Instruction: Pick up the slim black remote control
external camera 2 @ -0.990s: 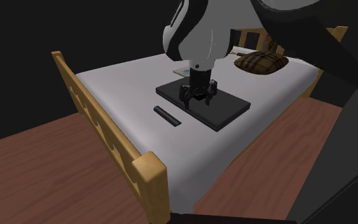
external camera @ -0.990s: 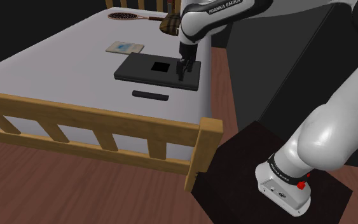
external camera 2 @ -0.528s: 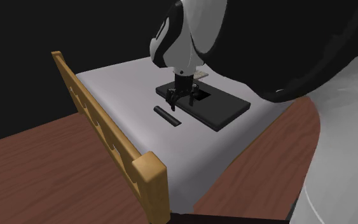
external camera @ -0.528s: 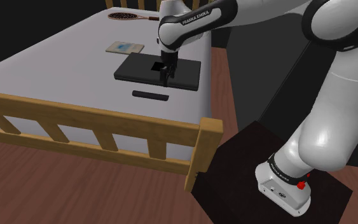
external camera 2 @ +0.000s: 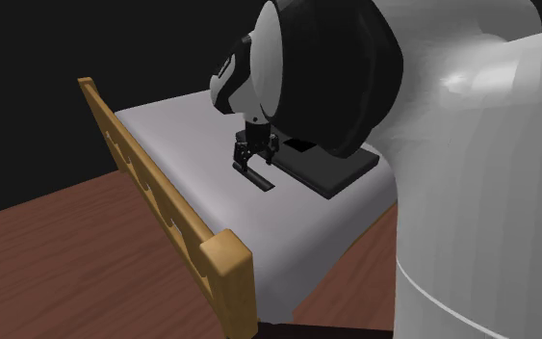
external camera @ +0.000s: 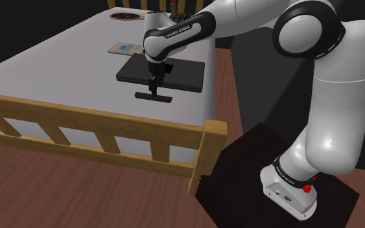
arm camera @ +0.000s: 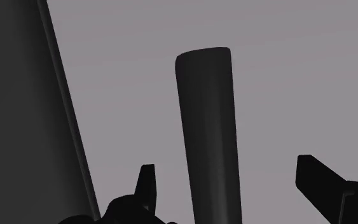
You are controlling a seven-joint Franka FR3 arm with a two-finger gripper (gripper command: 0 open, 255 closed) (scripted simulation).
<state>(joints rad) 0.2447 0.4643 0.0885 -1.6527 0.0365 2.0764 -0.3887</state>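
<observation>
The slim black remote (external camera: 153, 96) lies flat on the grey bed sheet, near the wooden footboard. My gripper (external camera: 153, 90) hangs right over its middle, just above it. From the second exterior view the gripper (external camera 2: 252, 164) hovers over the remote (external camera 2: 256, 177), hiding part of it. Through the wrist camera the remote (arm camera: 208, 127) runs lengthwise between the two fingertips (arm camera: 147, 184), which stand apart on either side without touching it. The gripper (arm camera: 231, 184) is open.
A flat black laptop-like slab (external camera: 181, 71) lies just beyond the remote, its edge (arm camera: 18, 108) close beside the gripper. A small card (external camera: 126, 48) and a racket (external camera: 126, 15) lie farther up the bed. The wooden footboard (external camera: 96, 129) borders the mattress.
The arm has swung from above the black slab toward the footboard and come down over the remote. The fingers stay open.
</observation>
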